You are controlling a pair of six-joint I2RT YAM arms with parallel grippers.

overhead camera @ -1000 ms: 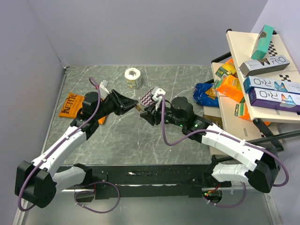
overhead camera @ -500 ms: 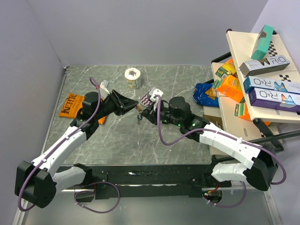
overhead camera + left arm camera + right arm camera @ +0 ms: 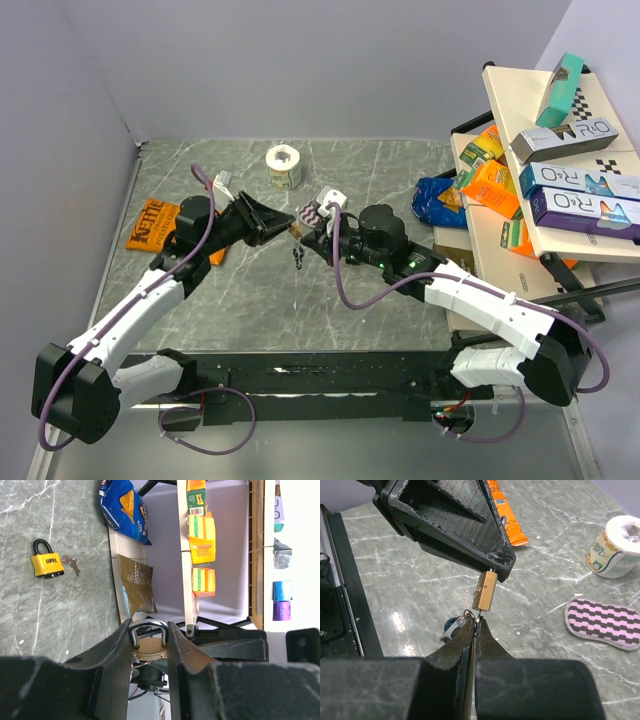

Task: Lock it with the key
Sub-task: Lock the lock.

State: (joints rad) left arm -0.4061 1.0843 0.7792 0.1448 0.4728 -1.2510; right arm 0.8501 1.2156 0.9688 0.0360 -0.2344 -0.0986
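R gripper (image 3: pixel 475 626) closed in, pinching key (image 3: pixel 478 615) at brass padlock (image 3: pixel 484 591) clamped in L gripper (image 3: pixel 148 629); striped pad (image 3: pixel 610 622) beside.

Small brass padlock (image 3: pixel 484 591) aloft between left jaws, key (image 3: pixel 479 614) at its base.

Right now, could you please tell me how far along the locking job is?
Done: the left claw holds the brass padlock by its shackle, clear of the table. In hand: the right claw is shut on the key, which sits in the padlock's underside. Left: turning the key; whether the shackle is latched I cannot tell.
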